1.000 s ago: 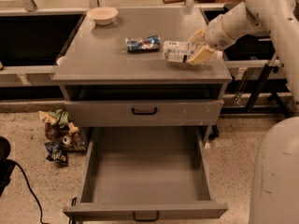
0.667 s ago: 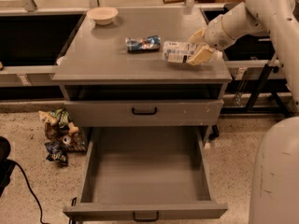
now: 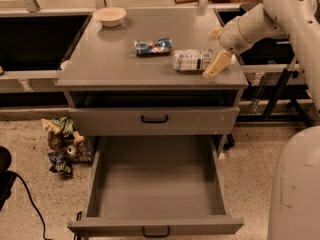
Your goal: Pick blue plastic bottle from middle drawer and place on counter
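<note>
The blue plastic bottle point(image 3: 192, 60) lies on its side on the counter point(image 3: 115, 59), near the right edge. My gripper point(image 3: 216, 49) is at the bottle's right end, just above the counter. It is open, with one finger point(image 3: 216, 33) behind the bottle's end and the other point(image 3: 218, 65) in front of it. The middle drawer point(image 3: 155, 227) is pulled fully out below and nothing lies in it.
A crumpled blue-and-white foil packet point(image 3: 152, 46) lies left of the bottle and a pale bowl point(image 3: 109, 16) sits at the counter's back left. The shallower handled drawer point(image 3: 154, 119) is shut. Litter point(image 3: 64, 145) lies on the floor at left. My base point(image 3: 296, 189) fills the lower right.
The fingers have spread apart and the gripper has drawn slightly right of the bottle. The bottle stays lying on the counter.
</note>
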Controlling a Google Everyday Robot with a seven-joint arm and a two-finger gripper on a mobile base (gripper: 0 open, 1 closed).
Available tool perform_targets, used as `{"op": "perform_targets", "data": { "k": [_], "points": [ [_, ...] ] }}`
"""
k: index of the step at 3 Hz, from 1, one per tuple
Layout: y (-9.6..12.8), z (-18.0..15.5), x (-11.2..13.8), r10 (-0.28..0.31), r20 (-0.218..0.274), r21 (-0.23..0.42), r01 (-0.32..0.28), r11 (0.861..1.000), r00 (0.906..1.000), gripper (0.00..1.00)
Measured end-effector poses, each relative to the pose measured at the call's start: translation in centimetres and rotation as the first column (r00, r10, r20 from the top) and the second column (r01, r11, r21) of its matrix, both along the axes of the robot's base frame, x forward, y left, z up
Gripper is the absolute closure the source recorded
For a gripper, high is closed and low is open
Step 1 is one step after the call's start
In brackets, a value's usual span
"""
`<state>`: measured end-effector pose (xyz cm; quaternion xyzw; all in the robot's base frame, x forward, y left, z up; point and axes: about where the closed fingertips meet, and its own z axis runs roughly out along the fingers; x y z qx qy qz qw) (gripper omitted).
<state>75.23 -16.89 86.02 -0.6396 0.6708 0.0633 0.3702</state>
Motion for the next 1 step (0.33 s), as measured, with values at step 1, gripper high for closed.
{"op": "perform_targets", "data": {
  "k": [1],
  "points": [
    [-0.74, 0.62, -0.01, -0.025, 0.023, 0.014, 0.024, 1.000, 0.9994, 0.00]
  ]
}}
